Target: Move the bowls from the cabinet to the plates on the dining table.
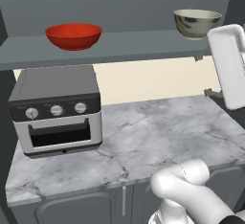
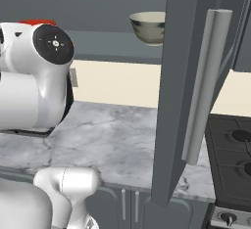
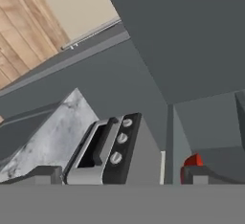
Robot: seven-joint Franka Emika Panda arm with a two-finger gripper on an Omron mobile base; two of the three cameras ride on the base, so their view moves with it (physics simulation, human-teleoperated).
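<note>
Marble counter [image 1: 158,137] with toaster oven [image 1: 57,110] sits below my open cabinet shelf [image 1: 124,43]. Red bowl [image 1: 73,36] upper left, cream bowl [image 1: 196,23] upper right. My gripper [image 3: 119,174] is spread wide, empty, red bowl peeking beside its lower-right fingertip [image 3: 203,174].

Left base view looks forward and down from behind the arm, close over the marble counter [image 1: 158,137], toaster oven [image 1: 57,110] and open cabinet shelf [image 1: 124,46]. Right base view faces the same counter [image 2: 117,135] from the other side, very near the open cabinet door [image 2: 181,76]; both share the cream bowl [image 1: 196,23] [image 2: 148,27] and red bowl [image 1: 73,35]. Hand view is rolled sideways, apparently looking along the counter at the toaster oven [image 3: 112,149].
</note>
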